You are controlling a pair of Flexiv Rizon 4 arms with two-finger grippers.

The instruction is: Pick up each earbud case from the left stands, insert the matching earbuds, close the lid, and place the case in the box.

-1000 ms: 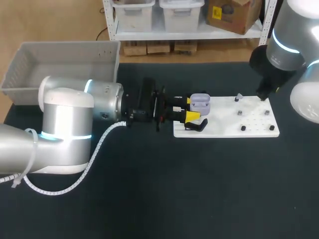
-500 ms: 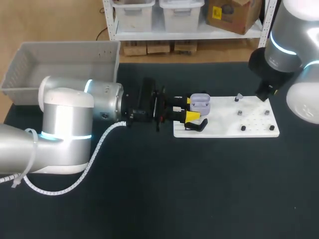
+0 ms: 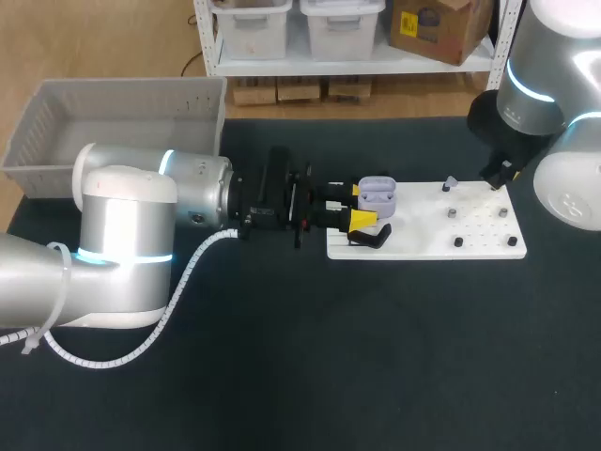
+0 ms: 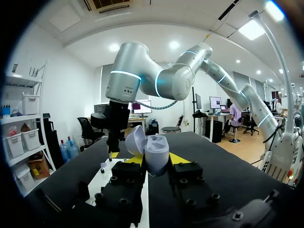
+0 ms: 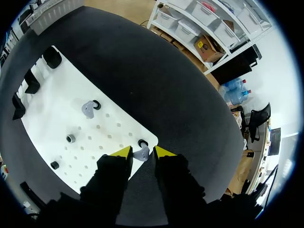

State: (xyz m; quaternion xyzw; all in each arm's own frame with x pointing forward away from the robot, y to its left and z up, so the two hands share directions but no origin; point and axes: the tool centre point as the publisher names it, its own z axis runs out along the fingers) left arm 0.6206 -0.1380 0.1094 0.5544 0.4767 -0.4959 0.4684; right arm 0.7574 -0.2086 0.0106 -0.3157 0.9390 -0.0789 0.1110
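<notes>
STEP: judged earbud pickup; close right gripper on small grey earbud (image 5: pixel 141 153), sitting on a pegboard peg | CASE: open-lidded lavender earbud case (image 4: pixel 156 151) clamped in left gripper (image 4: pixel 151 160), over white pegboard (image 3: pixel 479 246) | SURFACE: black surface (image 3: pixel 376 357); grey plastic box (image 3: pixel 56 141) back-left.

The left arm (image 3: pixel 192 193) lay level, its gripper (image 3: pixel 360 207) clamped on the earbud case (image 3: pixel 377 194); the right arm (image 3: pixel 531 85) held its gripper (image 5: pixel 142 152) pointing down.
</notes>
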